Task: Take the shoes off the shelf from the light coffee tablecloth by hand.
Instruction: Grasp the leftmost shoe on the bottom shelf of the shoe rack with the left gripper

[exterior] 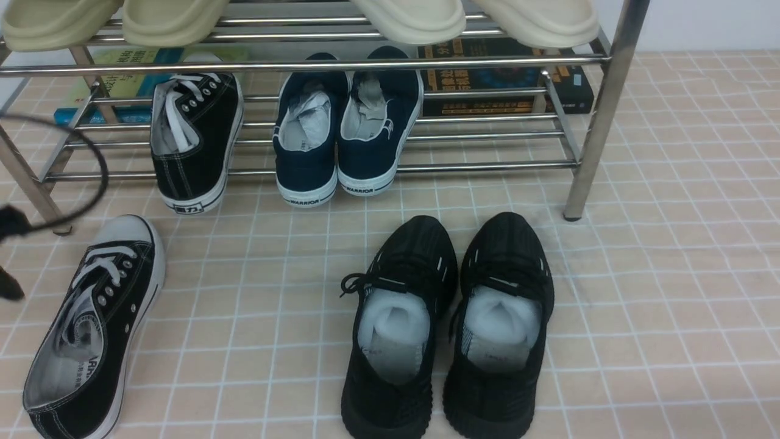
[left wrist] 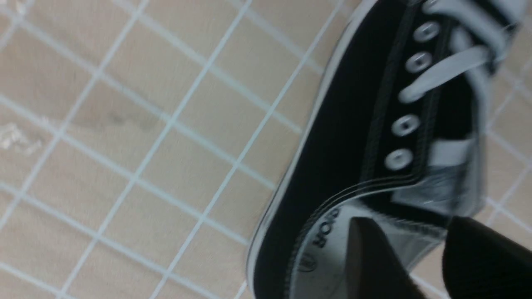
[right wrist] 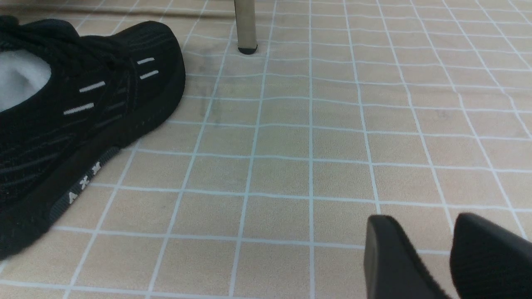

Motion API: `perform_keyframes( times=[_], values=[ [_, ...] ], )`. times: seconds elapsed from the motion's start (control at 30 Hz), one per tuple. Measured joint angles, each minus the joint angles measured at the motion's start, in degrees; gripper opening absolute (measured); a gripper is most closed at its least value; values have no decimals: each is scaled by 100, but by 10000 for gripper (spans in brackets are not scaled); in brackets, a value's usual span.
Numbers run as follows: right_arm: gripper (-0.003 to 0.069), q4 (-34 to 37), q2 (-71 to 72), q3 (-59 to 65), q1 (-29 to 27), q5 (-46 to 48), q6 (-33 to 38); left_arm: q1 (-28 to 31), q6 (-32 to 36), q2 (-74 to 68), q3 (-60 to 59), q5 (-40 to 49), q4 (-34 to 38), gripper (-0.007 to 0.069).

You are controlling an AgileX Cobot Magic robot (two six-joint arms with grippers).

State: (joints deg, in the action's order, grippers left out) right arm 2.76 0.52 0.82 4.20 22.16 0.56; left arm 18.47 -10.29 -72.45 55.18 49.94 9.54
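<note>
One shoe (exterior: 91,329) is down on the cloth (exterior: 670,274) at front left, sole flat. Its mate (exterior: 195,137) sits on the lower tier of the shelf (exterior: 597,110), heel hanging past the front rail, the navy pair (exterior: 341,134) near its side.

I read this step as letting go of the first shoe. My left end effector (left wrist: 409,232) stands open, one finger (left wrist: 374,257) over the insole and the other outside the heel collar. It seems to hold nothing, though blur keeps me from ruling out a pad brushing the collar. I would lift straight up so the inner finger doesn't drag the shoe askew, then go for the mate's overhanging heel. I'd pinch its collar and draw it out low under the upper rail, clear of the navy pair.

The left arm itself barely shows at the front view's edge, with its cable (exterior: 91,183) looping near the shelf's leg, which is a snag risk. The right end effector (right wrist: 419,224) hangs low over bare cloth, partly open and empty.
</note>
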Motion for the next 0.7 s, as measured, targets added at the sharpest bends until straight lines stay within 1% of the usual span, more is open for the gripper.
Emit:
perform_keyframes(
  times=[0.03, 0.07, 0.1, 0.17, 0.2, 0.3, 0.5, 0.57, 0.6, 0.67, 0.7],
  values=[
    [239, 0, 0, 0, 0, 0, 0, 0, 75, -6, 218, 104, 56, 160],
    [239, 0, 0, 0, 0, 0, 0, 0, 119, -6, 322, 176, 103, 126],
    [239, 0, 0, 0, 0, 0, 0, 0, 160, -12, 481, 238, 177, 75],
    [239, 0, 0, 0, 0, 0, 0, 0, 187, -32, 753, 303, 338, 21],
    [239, 0, 0, 0, 0, 0, 0, -14, 208, -78, 901, 339, 467, 8],
    [239, 0, 0, 0, 0, 0, 0, -289, 283, -255, 1199, 341, 592, 1],
    [239, 0, 0, 0, 0, 0, 0, -1438, 198, -1030, 1852, 347, 490, 6],
    [239, 0, 0, 0, 0, 0, 0, -1616, 4, -1331, 2103, 347, 420, 17],
    [239, 0, 0, 0, 0, 0, 0, -1681, -197, -1562, 2310, 347, 348, 30],
    [239, 0, 0, 0, 0, 0, 0, -1715, -450, -1928, 2659, 347, 247, 64],
    [239, 0, 0, 0, 0, 0, 0, -1715, -475, -1964, 2692, 347, 238, 68]
  ],
)
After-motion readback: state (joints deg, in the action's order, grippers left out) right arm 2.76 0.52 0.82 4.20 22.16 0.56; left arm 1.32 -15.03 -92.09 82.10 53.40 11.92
